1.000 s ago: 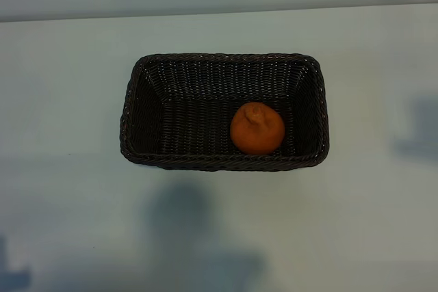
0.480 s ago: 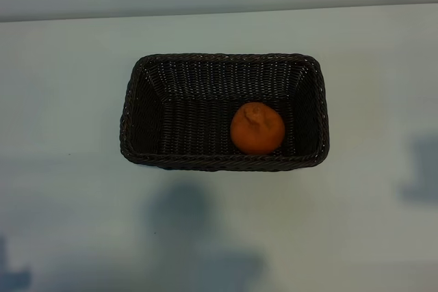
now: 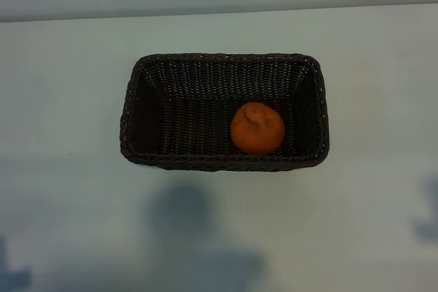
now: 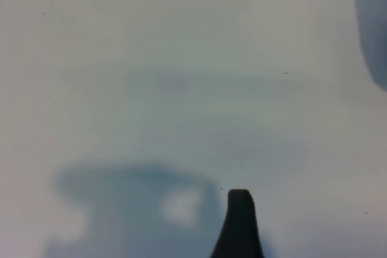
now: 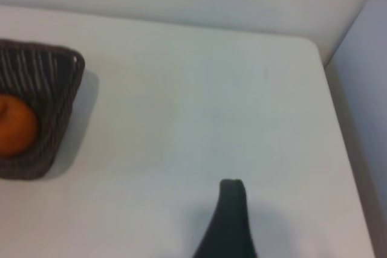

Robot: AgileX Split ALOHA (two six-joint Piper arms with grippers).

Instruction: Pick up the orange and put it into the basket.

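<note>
You see the small round orange (image 3: 256, 128) resting at 4 o'clock inside the dark brown wicker basket (image 3: 144, 111). Placement looks done; both grippers stand wide and empty, so park both arms.

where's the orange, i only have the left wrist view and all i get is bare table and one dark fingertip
Observer: The orange lies inside the basket, in the exterior view.
Operator: which part of the basket
Observer: Toward its right end, close to the near wall, stem end up.
Operator: is anything holding it
Observer: No. No gripper shows in the exterior view; the orange sits alone.
Operator: where's the right arm
Observer: Its wrist view shows one finger over bare table, with a basket corner and the orange off to one side, apart from it.
</note>
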